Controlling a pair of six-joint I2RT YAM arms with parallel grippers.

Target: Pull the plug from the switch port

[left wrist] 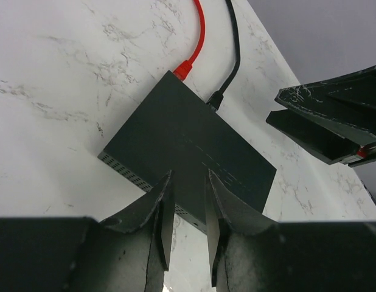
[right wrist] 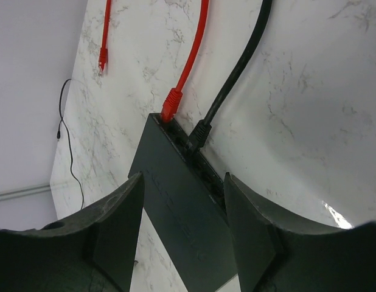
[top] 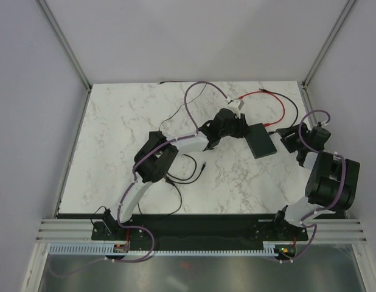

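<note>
Soft, even light from above keeps the white marble table [top: 115, 152] bright in all three views, and the arms throw only faint, blurred shadows on it. Close to the wrist cameras the left fingers [left wrist: 139, 225] and right fingers [right wrist: 115, 225] go nearly black. The flat black box [left wrist: 182, 140] shows little surface detail, and a small glare streak [right wrist: 334, 214] marks the tabletop.

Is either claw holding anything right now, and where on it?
Right claw is open and holds nothing. Left claw sits narrowly parted over the edge of the switch; whether it grips there cannot be told.
</note>
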